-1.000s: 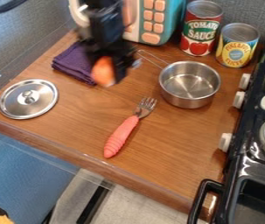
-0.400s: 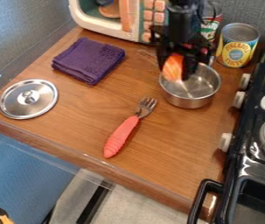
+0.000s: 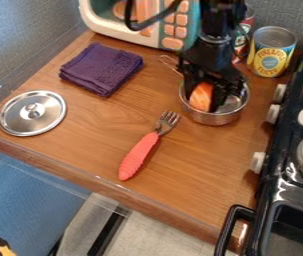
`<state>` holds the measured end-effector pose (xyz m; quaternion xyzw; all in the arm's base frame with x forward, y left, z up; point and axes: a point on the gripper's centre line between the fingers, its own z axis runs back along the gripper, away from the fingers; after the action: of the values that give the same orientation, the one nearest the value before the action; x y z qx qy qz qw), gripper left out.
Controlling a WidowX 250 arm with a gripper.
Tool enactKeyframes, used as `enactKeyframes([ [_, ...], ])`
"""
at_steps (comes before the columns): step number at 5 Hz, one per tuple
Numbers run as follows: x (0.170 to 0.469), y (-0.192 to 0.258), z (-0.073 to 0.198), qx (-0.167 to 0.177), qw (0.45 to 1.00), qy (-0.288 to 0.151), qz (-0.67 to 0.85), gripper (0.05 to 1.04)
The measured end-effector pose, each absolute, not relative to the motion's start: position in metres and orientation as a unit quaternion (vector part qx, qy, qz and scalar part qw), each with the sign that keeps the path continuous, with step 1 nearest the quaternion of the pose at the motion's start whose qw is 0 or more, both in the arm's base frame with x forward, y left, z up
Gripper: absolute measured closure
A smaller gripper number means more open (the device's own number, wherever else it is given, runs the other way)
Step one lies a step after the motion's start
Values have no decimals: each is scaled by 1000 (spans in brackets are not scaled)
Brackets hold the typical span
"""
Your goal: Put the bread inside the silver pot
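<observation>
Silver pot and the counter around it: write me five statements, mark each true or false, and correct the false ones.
1. The hand is at the silver pot. True.
2. The lid covers the silver pot. False: the lid lies apart from it, on the counter.
3. The purple cloth is folded. True.
4. The fork has a green handle. False: the fork's handle is coral red.
5. The bread lies on the purple cloth. False: the bread is at the silver pot's opening, by the hand.
</observation>
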<state>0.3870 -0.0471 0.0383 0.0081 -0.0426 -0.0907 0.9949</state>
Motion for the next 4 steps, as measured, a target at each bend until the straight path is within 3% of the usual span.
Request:
enactKeyframes([
  [1,393,-49,41,7,994,-49,-94,132],
  [2,390,-51,40,0,995,-41,-96,71],
  [4,372,-45,92,-26,993,-80,-87,81],
])
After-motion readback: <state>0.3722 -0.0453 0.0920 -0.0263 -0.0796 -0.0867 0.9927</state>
